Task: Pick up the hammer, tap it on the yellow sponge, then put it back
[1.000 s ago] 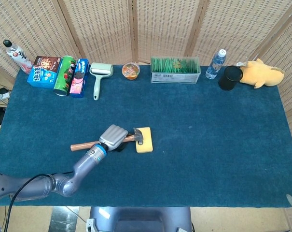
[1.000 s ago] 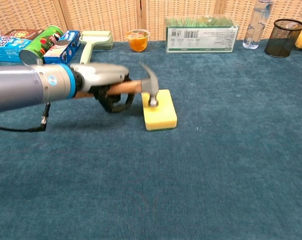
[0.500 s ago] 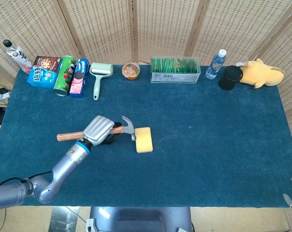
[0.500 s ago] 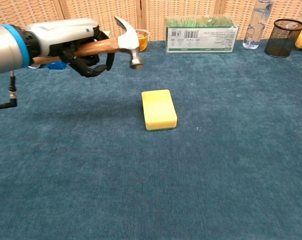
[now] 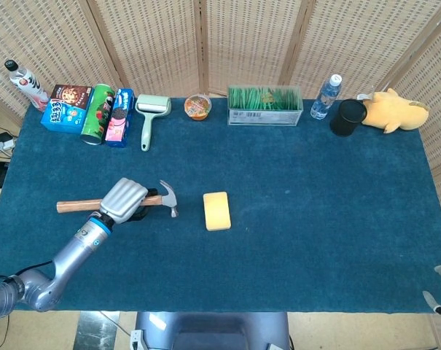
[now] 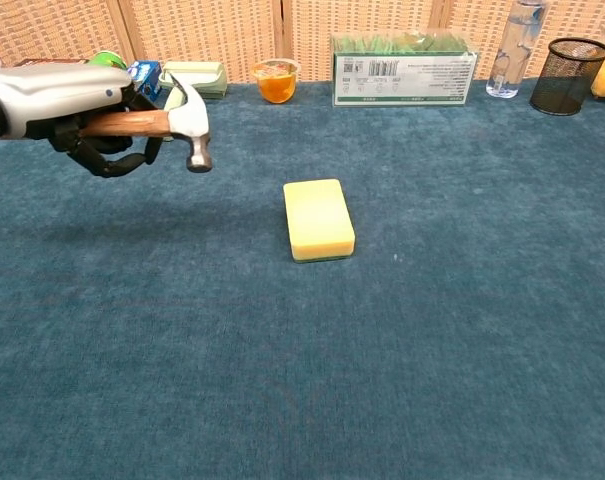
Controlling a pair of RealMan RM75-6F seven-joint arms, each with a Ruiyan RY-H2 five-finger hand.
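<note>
The left hand (image 5: pixel 123 198) sits at the left middle of the head view, its fingers wrapped around the wooden handle of the hammer (image 5: pixel 111 203). The handle runs roughly level, its free end sticking out toward the left edge of the frame, and the metal head points down at the right end. In the chest view the same hand (image 6: pixel 77 110) shows at the upper left, and the hammer (image 6: pixel 187 125) hangs clear above the blue surface (image 6: pixel 432 330), with a faint shadow on the cloth under it.

The yellow sponge (image 5: pixel 216 211) lies flat near the centre of the surface, to the right of the hammer head and apart from it. In the chest view the sponge (image 6: pixel 319 219) lies just above the middle of the frame, nothing touching it.

The right hand is barely visible: only a small grey tip at the lower right corner of the head view, too little to tell how its fingers lie.

Along the top edge of the surface in the head view stand a bottle with a red label (image 5: pixel 28 84), snack boxes (image 5: pixel 65 106), a green can (image 5: pixel 98 113), a lint roller (image 5: pixel 151 117), a small orange cup (image 5: pixel 197 106), a clear box of green sticks (image 5: pixel 264 106), a water bottle (image 5: pixel 326 96), a black mesh cup (image 5: pixel 348 117) and a yellow plush toy (image 5: pixel 393 110).
</note>
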